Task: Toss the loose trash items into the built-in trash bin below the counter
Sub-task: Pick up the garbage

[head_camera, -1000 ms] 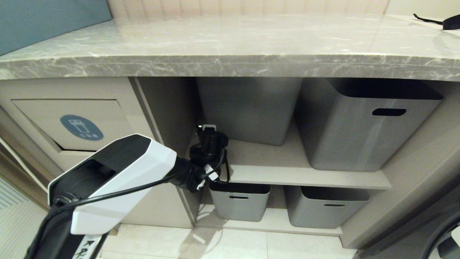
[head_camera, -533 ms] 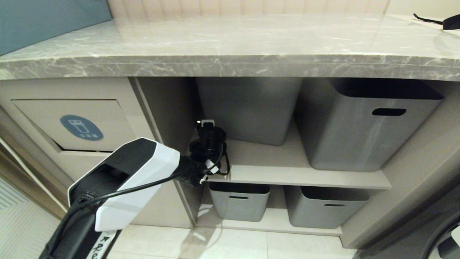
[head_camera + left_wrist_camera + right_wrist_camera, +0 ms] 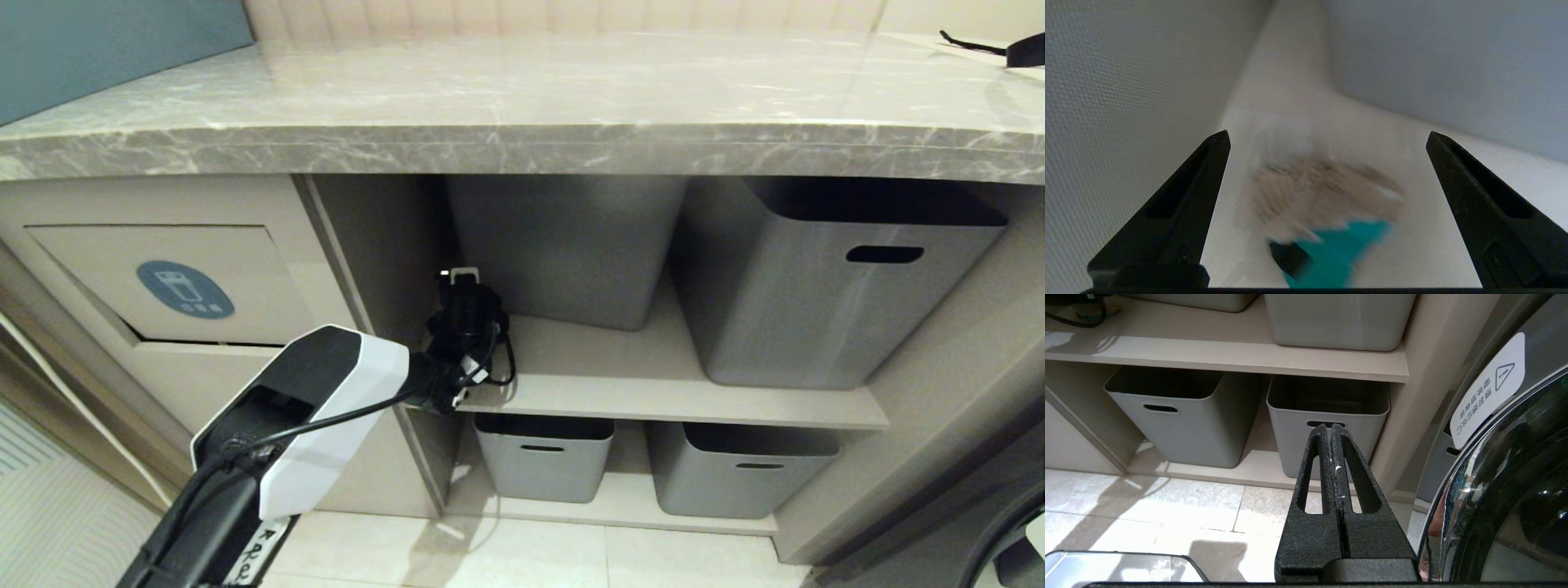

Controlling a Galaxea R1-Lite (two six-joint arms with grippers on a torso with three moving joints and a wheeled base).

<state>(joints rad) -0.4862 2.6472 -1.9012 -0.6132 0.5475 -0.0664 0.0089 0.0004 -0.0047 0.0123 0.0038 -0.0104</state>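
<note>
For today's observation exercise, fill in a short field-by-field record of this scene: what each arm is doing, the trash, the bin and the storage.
left gripper: fingers open, on the upper shelf, astride a scrap
scrap: brown with teal patch, lying on the shelf, not gripped
right gripper: shut, idle, low near the floor
trash bin flap: left of the shelves, under the counter
grey tubs: on both shelves

The head view looks forward and down from above the marble surface (image 3: 522,90) onto the shelves below, the left wrist view peers close along the upper shelf (image 3: 1437,245), and the right wrist view faces the lower grey tubs (image 3: 1327,412), which the head view shares.
</note>
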